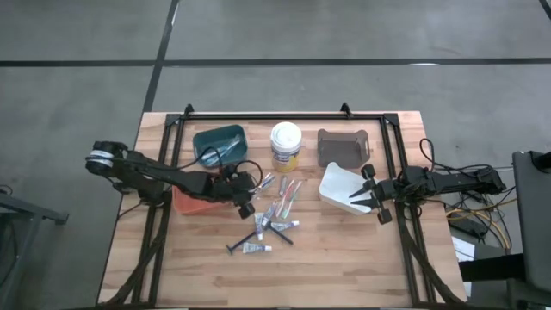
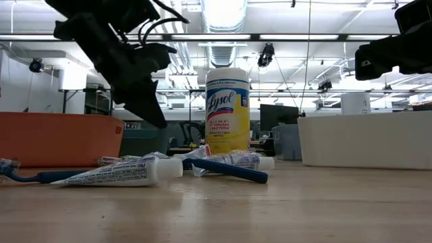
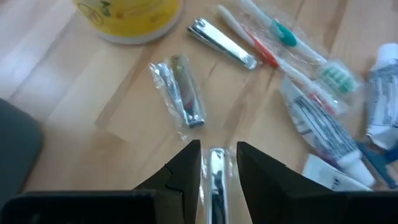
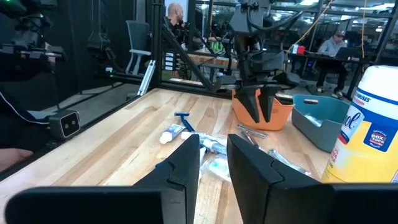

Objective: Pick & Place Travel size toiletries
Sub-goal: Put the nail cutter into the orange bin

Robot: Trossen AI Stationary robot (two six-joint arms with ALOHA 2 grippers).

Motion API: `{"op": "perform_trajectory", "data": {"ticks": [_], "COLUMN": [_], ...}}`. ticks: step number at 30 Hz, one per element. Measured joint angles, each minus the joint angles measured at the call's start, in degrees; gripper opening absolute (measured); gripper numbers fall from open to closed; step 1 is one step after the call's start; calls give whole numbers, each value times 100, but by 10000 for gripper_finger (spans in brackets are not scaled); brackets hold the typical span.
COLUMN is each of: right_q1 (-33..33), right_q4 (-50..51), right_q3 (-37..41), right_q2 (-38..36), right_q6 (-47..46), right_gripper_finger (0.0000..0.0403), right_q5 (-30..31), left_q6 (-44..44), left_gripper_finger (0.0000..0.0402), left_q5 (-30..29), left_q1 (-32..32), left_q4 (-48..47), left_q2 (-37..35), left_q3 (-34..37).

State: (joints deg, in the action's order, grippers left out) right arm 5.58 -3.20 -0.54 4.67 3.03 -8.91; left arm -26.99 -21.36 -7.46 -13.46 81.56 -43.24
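The toiletries lie in a loose heap (image 1: 275,217) at the table's middle: white tubes (image 2: 128,172), a blue razor (image 2: 226,169), pastel toothbrushes (image 3: 292,56), a bare nail clipper (image 3: 222,43) and a wrapped one (image 3: 183,93). My left gripper (image 1: 247,196) hangs above the table at the heap's left edge, beside the orange bin (image 1: 191,202), part open and empty. My right gripper (image 1: 355,200) waits open over the white bin (image 1: 337,189) on the right, touching nothing. A slim silver piece in clear wrap (image 3: 216,168) shows through the gap between my left gripper's two fingers (image 3: 186,168), which point down from above. The piece lies on the table beyond the fingers. In the low view the fingertips (image 2: 156,120) stand above the wood.
A white tub with a yellow label (image 1: 286,146) stands behind the heap, a teal bin (image 1: 219,142) to its left and a grey-brown bin (image 1: 343,146) to its right. Bare wood (image 1: 284,275) stretches toward the near edge. A black frame (image 1: 284,116) rims the table.
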Motion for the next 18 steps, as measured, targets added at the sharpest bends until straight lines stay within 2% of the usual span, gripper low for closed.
{"op": "perform_trajectory", "data": {"ticks": [4, 8, 18], "right_q1": [2, 2, 2], "right_q4": [0, 0, 0], "right_q3": [0, 0, 0], "right_q2": [0, 0, 0], "right_q6": [0, 0, 0], "right_gripper_finger": [69, 69, 82], "right_q5": [0, -1, -2], "left_q6": [-7, 187, 1189], "left_gripper_finger": [108, 108, 108], "left_q5": [392, 743, 786], "left_q1": [0, 16, 62], "left_q4": [-19, -178, -2086], "left_q2": [135, 605, 1853], "left_q3": [-78, -334, -1792]}}
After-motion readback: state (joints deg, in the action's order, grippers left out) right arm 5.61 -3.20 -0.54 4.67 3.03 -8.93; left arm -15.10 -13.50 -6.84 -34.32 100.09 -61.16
